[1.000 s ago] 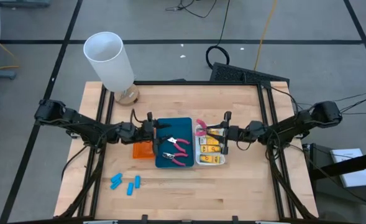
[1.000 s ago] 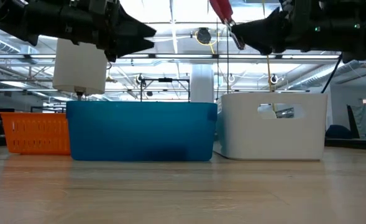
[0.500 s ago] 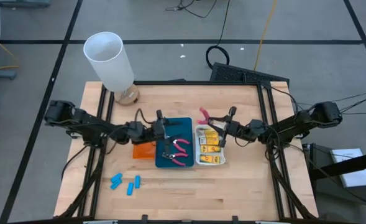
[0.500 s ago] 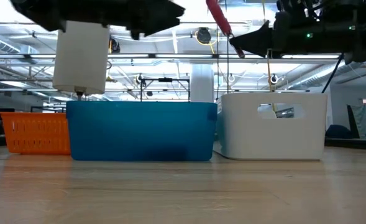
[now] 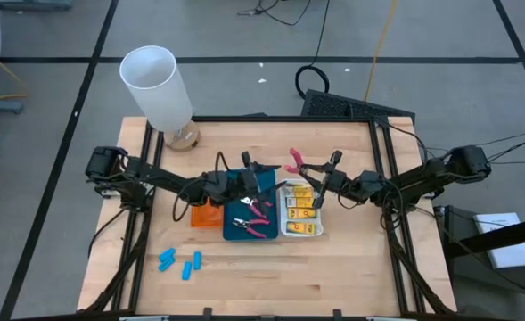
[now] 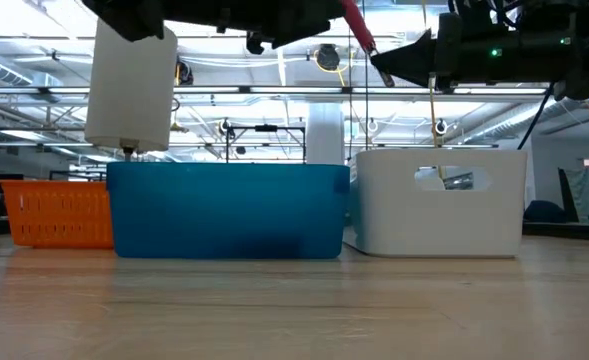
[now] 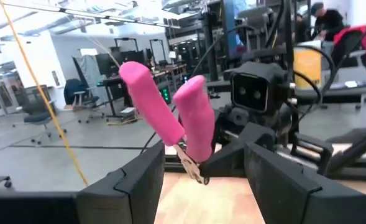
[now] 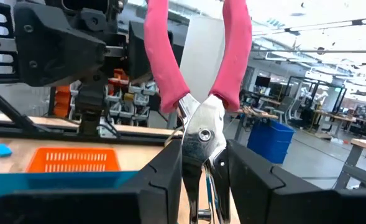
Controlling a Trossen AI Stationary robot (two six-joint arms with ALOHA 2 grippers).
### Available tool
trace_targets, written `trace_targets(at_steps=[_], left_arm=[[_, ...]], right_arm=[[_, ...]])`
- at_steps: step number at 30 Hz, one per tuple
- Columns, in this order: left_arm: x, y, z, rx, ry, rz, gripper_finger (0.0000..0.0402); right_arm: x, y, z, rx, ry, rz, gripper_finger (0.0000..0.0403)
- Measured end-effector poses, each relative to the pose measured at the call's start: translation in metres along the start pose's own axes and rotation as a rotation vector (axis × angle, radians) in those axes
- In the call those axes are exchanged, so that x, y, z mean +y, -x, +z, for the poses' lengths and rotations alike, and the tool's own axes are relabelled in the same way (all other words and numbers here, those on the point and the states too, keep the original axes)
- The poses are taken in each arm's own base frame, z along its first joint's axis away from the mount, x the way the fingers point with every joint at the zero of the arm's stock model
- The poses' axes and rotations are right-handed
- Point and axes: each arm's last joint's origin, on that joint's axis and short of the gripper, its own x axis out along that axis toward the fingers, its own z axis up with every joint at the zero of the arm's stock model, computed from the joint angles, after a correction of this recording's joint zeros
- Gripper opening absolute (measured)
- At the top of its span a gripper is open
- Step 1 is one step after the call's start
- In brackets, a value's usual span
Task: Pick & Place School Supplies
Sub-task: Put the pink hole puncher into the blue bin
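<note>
My right gripper (image 5: 309, 172) (image 8: 202, 163) is shut on pink-handled pliers (image 5: 292, 163) (image 6: 355, 22), raised between the blue tray and the white tray. My left gripper (image 5: 264, 172) (image 7: 204, 182) is open above the blue tray (image 5: 230, 234); its fingertips are still just short of the pink handles (image 7: 170, 118). Two more pliers (image 5: 251, 216) lie in the blue tray. Yellow packets (image 5: 301, 211) lie in the white tray (image 5: 286, 234). Four light-blue pieces (image 5: 180, 261) lie on the table. My right gripper pinches the pliers by their metal head (image 8: 201, 134) between its two fingers, coming roughly level from the table's right. The pink handles (image 8: 164, 56) stick out past the fingertips toward the left arm, tilted upward. The pliers are lifted clear of the trays.
An orange tray (image 5: 204, 217) sits against the blue tray's left side. A tall white cylinder (image 5: 158, 86) stands at the far left corner. Bare wood lies along the near edge, around the light-blue pieces.
My left gripper has travelled toward the table's right, across the blue tray, up to the held pliers. My right gripper has shifted slightly toward the far edge, carrying the pliers; their handles now sit higher.
</note>
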Motion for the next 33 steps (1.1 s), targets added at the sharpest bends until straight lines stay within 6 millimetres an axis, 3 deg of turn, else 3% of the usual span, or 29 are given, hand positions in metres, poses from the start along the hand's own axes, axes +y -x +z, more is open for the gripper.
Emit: trace_targets(at_steps=[16,33], left_arm=[[0.018,-0.02,0.005,-0.048,0.138,-0.067,0.0225],[0.012,-0.035,0.002,-0.054,0.121,-0.075,0.0225]], right_arm=[[-0.001,0.0,0.003,-0.027,0.031,-0.009,0.0096],[-0.001,0.0,0.003,-0.026,0.04,-0.007,0.0096]])
